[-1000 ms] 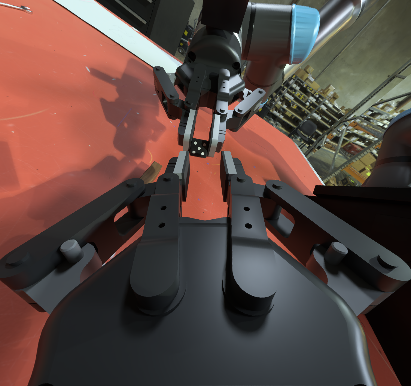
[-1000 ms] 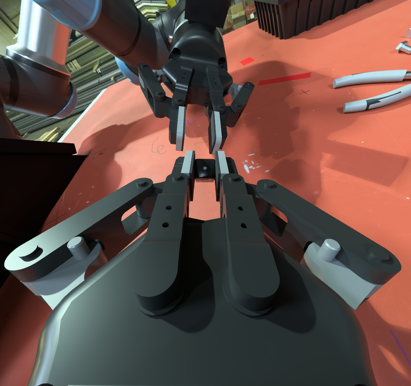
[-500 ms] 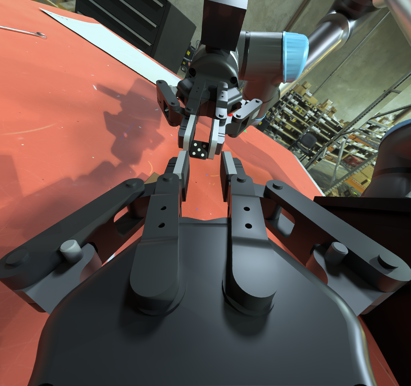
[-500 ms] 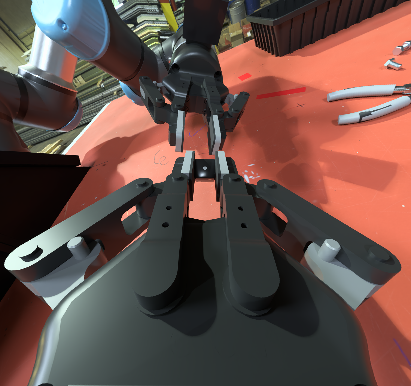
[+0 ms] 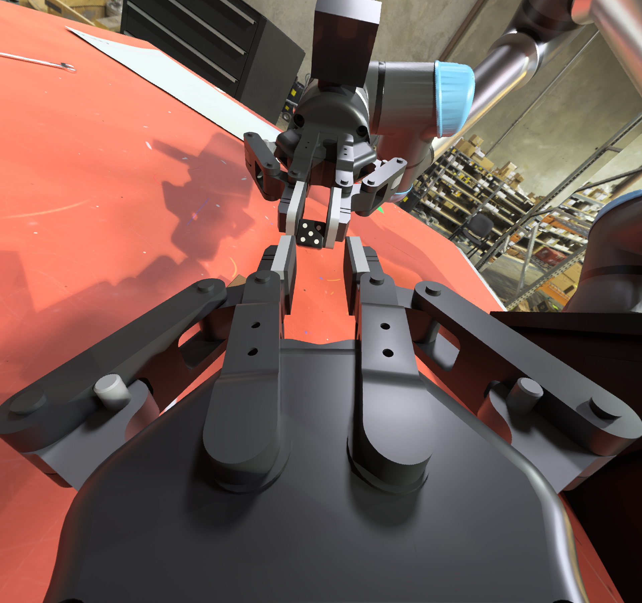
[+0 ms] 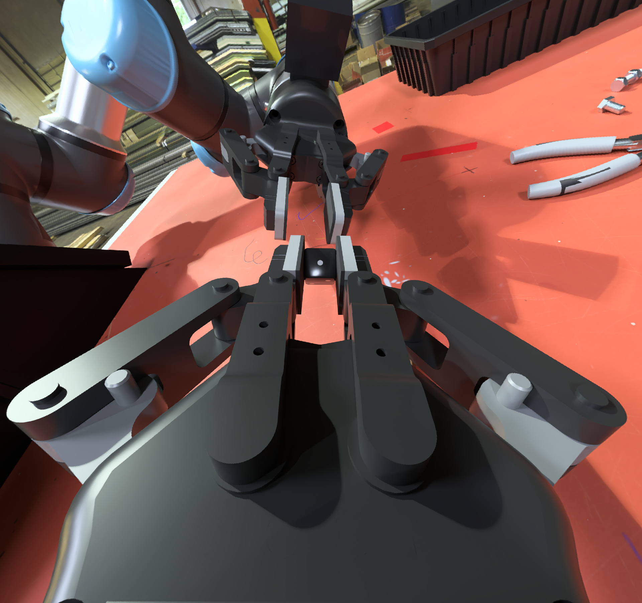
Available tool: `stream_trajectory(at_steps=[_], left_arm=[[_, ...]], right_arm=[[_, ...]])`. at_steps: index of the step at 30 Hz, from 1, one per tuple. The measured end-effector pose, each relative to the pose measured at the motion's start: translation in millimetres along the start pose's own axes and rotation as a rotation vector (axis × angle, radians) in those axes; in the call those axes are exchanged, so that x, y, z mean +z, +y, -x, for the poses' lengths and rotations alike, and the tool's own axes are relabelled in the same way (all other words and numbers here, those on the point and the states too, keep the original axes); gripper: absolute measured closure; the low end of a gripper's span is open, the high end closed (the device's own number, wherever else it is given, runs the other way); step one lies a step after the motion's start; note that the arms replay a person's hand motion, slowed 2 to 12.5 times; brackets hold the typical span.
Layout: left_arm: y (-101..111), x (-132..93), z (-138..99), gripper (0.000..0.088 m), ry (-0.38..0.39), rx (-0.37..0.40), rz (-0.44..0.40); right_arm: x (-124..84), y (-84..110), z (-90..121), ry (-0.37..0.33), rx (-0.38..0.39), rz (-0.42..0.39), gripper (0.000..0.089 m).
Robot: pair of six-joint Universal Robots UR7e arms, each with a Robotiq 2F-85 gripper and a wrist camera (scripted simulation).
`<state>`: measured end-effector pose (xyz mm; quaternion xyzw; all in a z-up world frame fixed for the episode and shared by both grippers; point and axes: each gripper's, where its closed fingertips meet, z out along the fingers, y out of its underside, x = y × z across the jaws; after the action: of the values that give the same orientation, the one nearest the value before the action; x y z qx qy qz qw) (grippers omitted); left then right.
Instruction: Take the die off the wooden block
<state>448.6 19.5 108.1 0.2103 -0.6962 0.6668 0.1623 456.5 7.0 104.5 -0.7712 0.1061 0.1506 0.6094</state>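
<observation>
Black die (image 6: pixel 319 262) pinched between right gripper (image 6: pixel 319 254) fingertips, lifted above red table (image 5: pixel 104 176). Left gripper (image 5: pixel 319 256) gaping empty, just beside. Wooden block (image 5: pixel 239 279) peeking low left.

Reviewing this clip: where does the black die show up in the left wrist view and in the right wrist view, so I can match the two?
Left wrist view: the die sits just above centre, clamped in the far right gripper.
Right wrist view: the die is at centre, between that view's own fingertips.
Shared landmark: the red tabletop under both grippers.
</observation>
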Motion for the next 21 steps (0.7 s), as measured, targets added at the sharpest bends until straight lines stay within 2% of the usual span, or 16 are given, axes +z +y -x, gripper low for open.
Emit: stream_trajectory(at_steps=[11,21], left_arm=[[-6.4,0.0,-2.5,0.0631,0.006,-0.006,-0.032],[-9.7,0.3,5.7,0.0624,-0.060,-0.019,-0.032]], right_arm=[[-0.3,-5.1,1.1,-0.008,0.016,-0.035,0.0735],[-1.7,-4.8,-6.4,0.022,0.017,-0.040,0.0735]])
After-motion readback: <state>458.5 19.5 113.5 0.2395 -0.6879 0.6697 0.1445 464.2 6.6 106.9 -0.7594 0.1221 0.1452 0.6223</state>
